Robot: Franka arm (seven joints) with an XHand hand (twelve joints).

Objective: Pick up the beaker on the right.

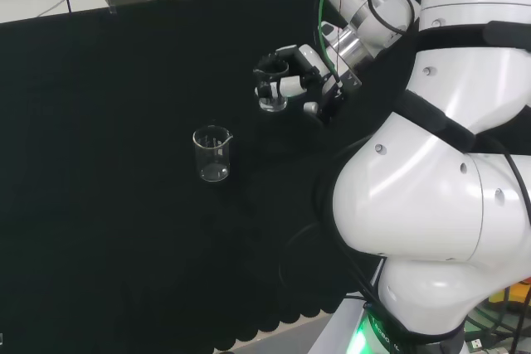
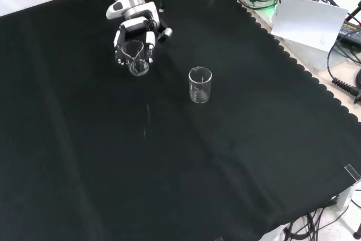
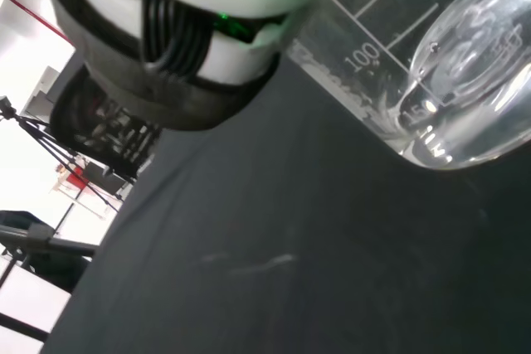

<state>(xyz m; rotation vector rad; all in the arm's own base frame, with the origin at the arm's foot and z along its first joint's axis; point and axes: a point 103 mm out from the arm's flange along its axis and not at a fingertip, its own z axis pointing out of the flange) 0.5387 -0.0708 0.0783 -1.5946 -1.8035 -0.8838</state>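
1. The black cloth (image 2: 237,156) covers most of the bench, and its scalloped edge runs along the right of the front view. Everything below is placed relative to the free beaker that stands on it.

2. The white arm (image 1: 431,172) rises at the right of the head view, well to the right of the free beaker, and its links reach over toward the hand.

3. The hand (image 2: 135,32) sits up and to the left of the free beaker in the front view (in the head view it is up and to the right of it (image 1: 290,80)). Its black and white fingers are curled round a clear beaker, one on each side of the glass wall, so it is closed on that vessel.

4. The free beaker (image 2: 200,84) stands upright on the cloth, apart from the hand and untouched; the head view shows it too (image 1: 212,153), with its spout at the rim.

5. The held beaker (image 2: 135,59) is near the free beaker, up and to its left in the front view, and appears lifted off the cloth and tilted. In the wrist view its base and printed scale marks loom close (image 3: 440,80), with the cloth below it.
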